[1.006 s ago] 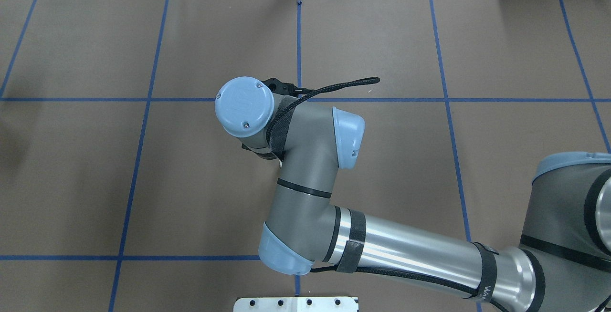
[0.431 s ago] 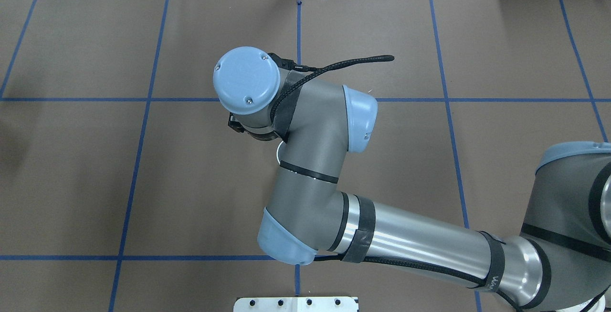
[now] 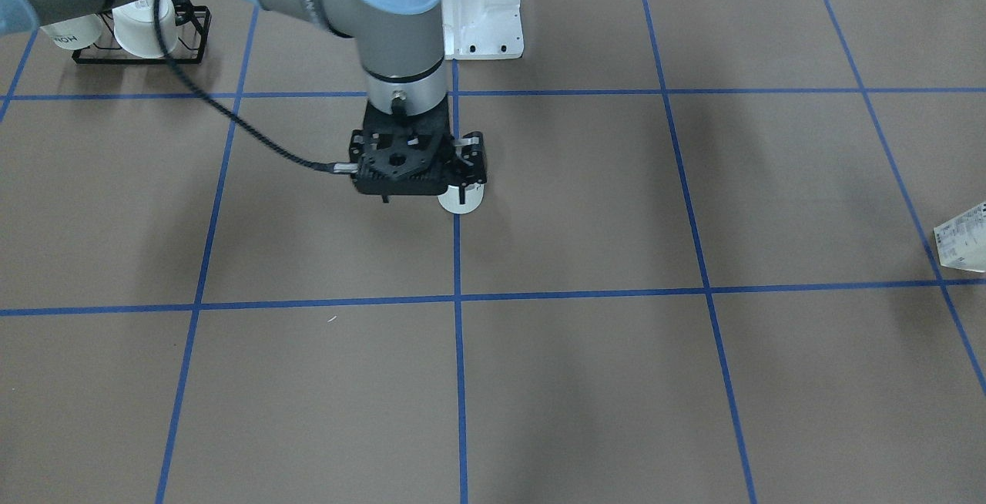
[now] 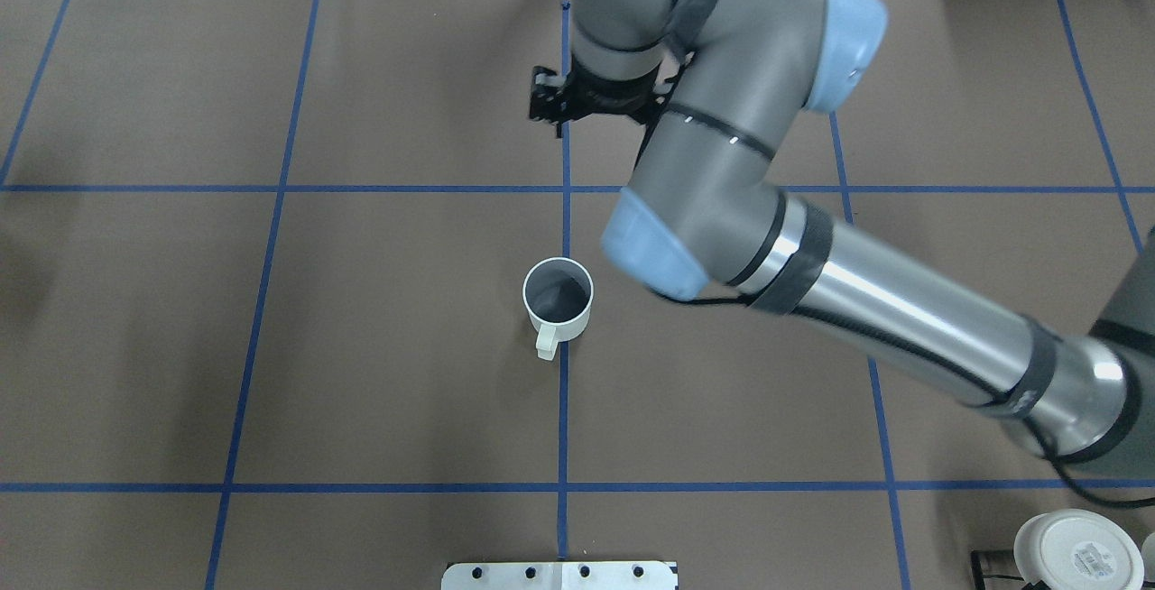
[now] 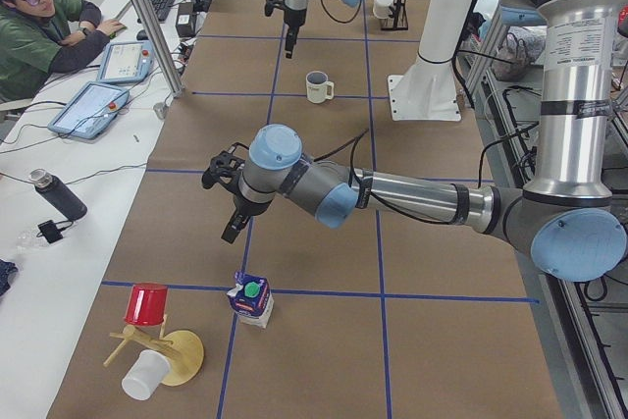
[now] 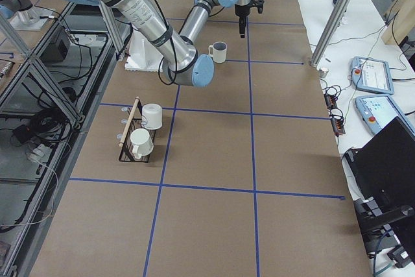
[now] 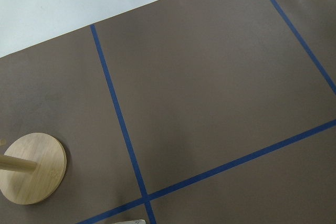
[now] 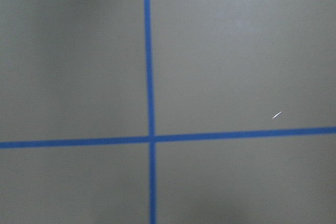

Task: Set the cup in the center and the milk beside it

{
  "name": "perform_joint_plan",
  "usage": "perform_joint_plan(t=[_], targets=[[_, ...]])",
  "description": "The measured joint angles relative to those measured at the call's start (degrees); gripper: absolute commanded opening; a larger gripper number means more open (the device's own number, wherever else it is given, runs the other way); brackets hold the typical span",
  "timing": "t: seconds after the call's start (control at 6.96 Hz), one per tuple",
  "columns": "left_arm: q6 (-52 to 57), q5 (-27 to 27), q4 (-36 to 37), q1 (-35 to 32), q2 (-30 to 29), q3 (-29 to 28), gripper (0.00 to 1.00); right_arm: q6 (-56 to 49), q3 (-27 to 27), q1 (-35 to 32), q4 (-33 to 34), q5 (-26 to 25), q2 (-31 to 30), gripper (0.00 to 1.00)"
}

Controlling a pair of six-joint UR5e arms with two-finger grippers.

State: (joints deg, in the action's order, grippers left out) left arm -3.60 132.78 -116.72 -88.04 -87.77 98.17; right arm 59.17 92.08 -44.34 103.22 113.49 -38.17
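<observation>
The white cup (image 4: 558,299) stands upright on the table's centre line, with a dark inside and its handle towards the robot. It also shows in the front view (image 3: 461,203), in the left view (image 5: 317,86) and in the right view (image 6: 219,52). My right gripper (image 3: 422,194) is open and empty, raised above the table on the far side of the cup. The milk carton (image 5: 252,299), with a green cap, stands at the table's left end; its white side shows in the front view (image 3: 961,240). My left gripper (image 5: 232,228) hangs above the carton. I cannot tell whether it is open or shut.
A wooden mug tree (image 5: 162,350) with a red and a white cup stands near the carton; its base (image 7: 32,167) shows in the left wrist view. A black rack of white cups (image 3: 142,26) stands at the right end. An operator (image 5: 39,26) sits beside the table.
My right arm has risen and swung away to the far side of the table. The cup, hidden under the arm before, now stands uncovered and free on the centre line.
</observation>
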Motion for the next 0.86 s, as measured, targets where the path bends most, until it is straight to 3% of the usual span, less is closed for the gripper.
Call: perform_joint_plan(t=[0.29, 0.58, 0.86], targets=[[-0.04, 0.29, -1.72, -0.03, 0.79, -1.18, 1.00, -24.29, 0.60, -13.86, -0.24, 7.35, -10.19, 1.00], [0.10, 2.62, -0.70, -0.17, 1.33, -1.52, 1.00, -48.26, 0.66, -25.93, -0.60, 11.10, -22.07, 1.00], [1.30, 4.52, 0.22, -0.63, 1.18, -3.37, 1.00, -59.73, 1.22, -34.29, -0.94, 13.23, -33.15, 1.00]])
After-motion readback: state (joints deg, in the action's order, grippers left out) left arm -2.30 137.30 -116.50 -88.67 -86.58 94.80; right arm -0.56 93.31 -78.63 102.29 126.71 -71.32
